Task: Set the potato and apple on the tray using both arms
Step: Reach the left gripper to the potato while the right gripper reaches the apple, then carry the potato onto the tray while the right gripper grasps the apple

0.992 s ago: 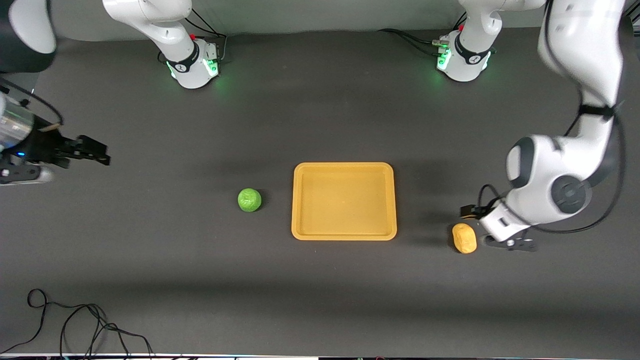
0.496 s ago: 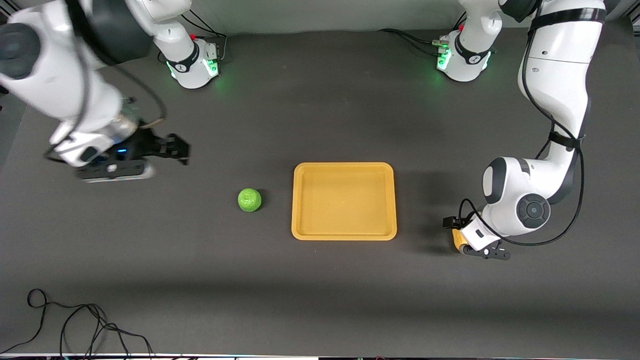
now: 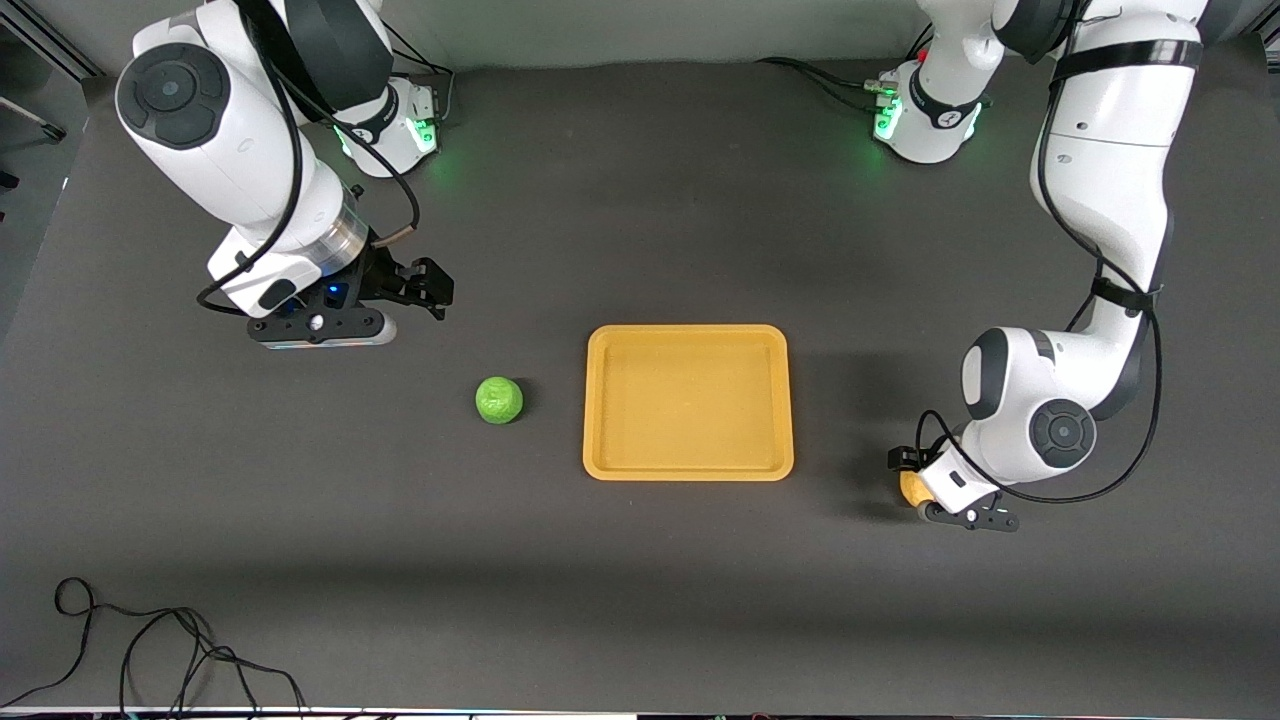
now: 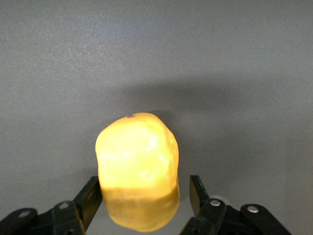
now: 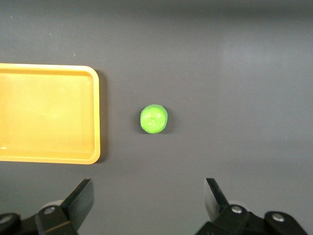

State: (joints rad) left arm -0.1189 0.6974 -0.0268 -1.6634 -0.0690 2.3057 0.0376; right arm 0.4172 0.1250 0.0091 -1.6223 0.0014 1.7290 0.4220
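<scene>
The yellow-tan potato [image 3: 907,490] lies on the dark table toward the left arm's end, beside the orange-yellow tray [image 3: 688,332]. My left gripper [image 3: 915,478] is down over it and open. In the left wrist view its fingers [image 4: 91,196] stand on either side of the potato [image 4: 137,166], with a gap at one side. The green apple [image 3: 498,399] lies beside the tray toward the right arm's end. My right gripper [image 3: 432,287] is open and empty above the table, short of the apple. The right wrist view shows the apple [image 5: 154,119] and the tray [image 5: 96,117] past the right gripper [image 5: 149,196].
A loose black cable [image 3: 150,650] lies at the table's near edge toward the right arm's end. The two arm bases [image 3: 390,130] stand at the table's back edge. The tray holds nothing.
My right arm has swung in from the table's end toward the apple. My left gripper has moved over the potato and lowered around it, hiding most of it in the front view.
</scene>
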